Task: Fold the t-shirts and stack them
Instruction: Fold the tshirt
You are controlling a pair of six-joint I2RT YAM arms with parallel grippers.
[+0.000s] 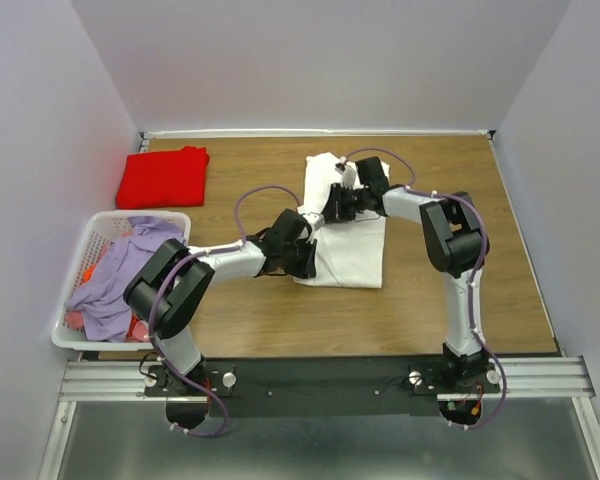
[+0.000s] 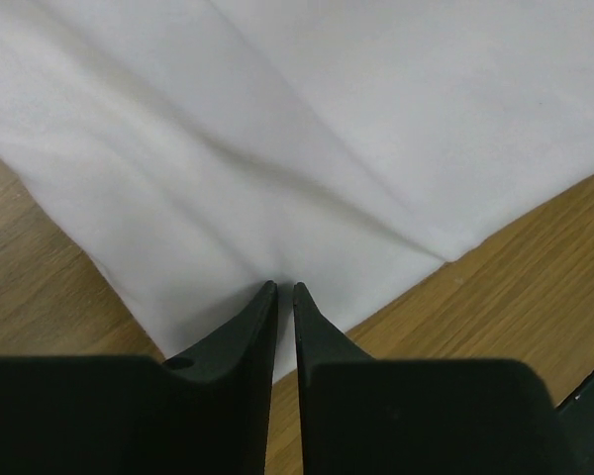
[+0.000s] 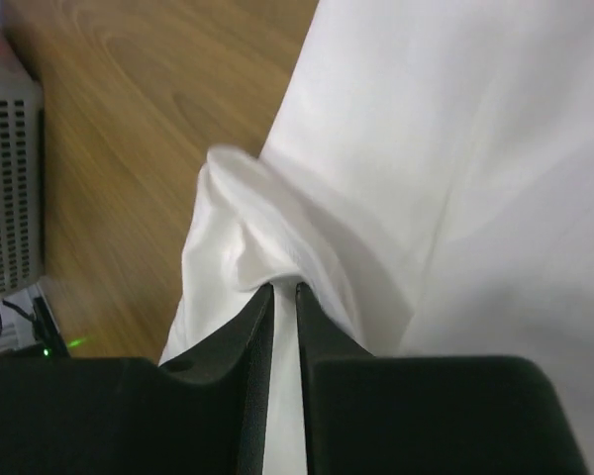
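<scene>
Now | left fingers (image 2: 247, 341) pinch white t-shirt (image 1: 352, 248); right fingers (image 3: 249, 341) too (arms bent inward)

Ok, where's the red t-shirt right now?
Top view: the red t-shirt lies at the far-left corner of the table, just beyond the laundry basket, well left of the white t-shirt.

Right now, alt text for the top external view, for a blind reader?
Two robot arms reach over a partly folded white t-shirt on the table, left gripper at its near left edge, right gripper at the middle of its left side. A folded red t-shirt lies at the far left corner; a white laundry basket holding lavender cloth sits at the left edge.
</scene>
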